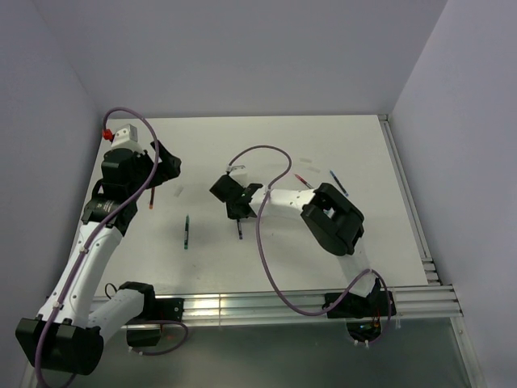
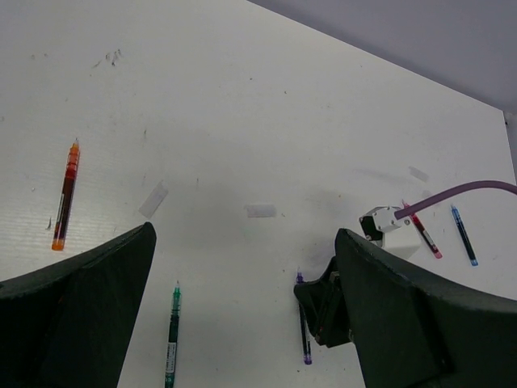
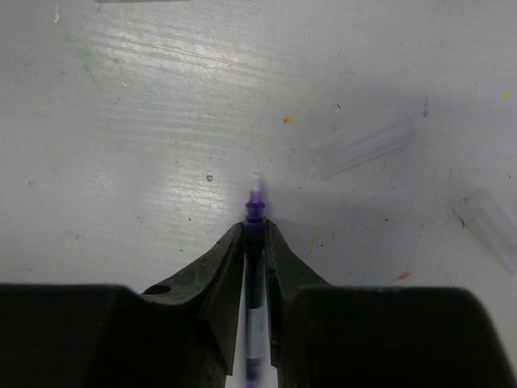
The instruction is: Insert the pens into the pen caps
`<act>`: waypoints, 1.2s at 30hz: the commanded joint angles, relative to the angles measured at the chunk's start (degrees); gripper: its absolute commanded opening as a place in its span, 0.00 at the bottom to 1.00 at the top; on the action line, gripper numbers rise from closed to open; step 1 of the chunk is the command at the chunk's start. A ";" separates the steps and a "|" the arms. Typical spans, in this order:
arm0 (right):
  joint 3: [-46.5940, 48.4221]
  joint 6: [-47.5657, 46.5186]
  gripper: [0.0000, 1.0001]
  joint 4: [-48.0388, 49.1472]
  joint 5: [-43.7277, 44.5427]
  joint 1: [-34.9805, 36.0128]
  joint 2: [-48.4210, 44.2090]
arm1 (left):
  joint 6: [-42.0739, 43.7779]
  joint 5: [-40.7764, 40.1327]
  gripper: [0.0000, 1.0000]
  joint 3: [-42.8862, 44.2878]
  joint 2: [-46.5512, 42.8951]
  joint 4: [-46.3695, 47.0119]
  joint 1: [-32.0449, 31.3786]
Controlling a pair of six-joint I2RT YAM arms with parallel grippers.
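My right gripper (image 3: pixel 255 236) is shut on a purple-tipped pen (image 3: pixel 255 212), low at the table; the tip pokes out past the fingertips. In the top view this gripper (image 1: pixel 237 212) is at mid-table over that pen (image 1: pixel 240 229). Two pale translucent caps (image 3: pixel 361 144) (image 3: pixel 489 222) lie right of the tip. My left gripper (image 1: pixel 168 166) is open and empty above the table's left side. Its view shows an orange pen (image 2: pixel 65 196), a green pen (image 2: pixel 172 335), the purple pen (image 2: pixel 304 331), a red pen (image 2: pixel 423 232), a blue pen (image 2: pixel 464 235) and caps (image 2: pixel 153 199) (image 2: pixel 261 211).
A purple cable (image 1: pixel 266 242) loops from the right arm across the middle of the table. A metal rail (image 1: pixel 404 186) runs along the right edge and walls close in the left and back. The green pen (image 1: pixel 187 232) lies between the two arms.
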 commanded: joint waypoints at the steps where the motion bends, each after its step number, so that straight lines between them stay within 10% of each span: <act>1: -0.17 1.17 0.20 -2.26 1.72 1.28 2.07 | -0.28 0.62 0.99 1.46 -0.02 0.96 0.36; 6: -2.89 1.44 0.00 -1.12 1.11 1.55 0.40 | -0.36 0.80 0.99 1.29 0.15 1.31 0.44; 19: -10.36 4.42 0.00 12.56 -10.48 -0.03 -22.18 | -3.79 18.80 0.97 0.94 -0.64 6.84 0.53; 36: -10.81 11.55 0.00 33.77 -26.93 -9.88 -36.25 | -20.23 47.64 0.93 -9.00 -3.28 36.65 1.24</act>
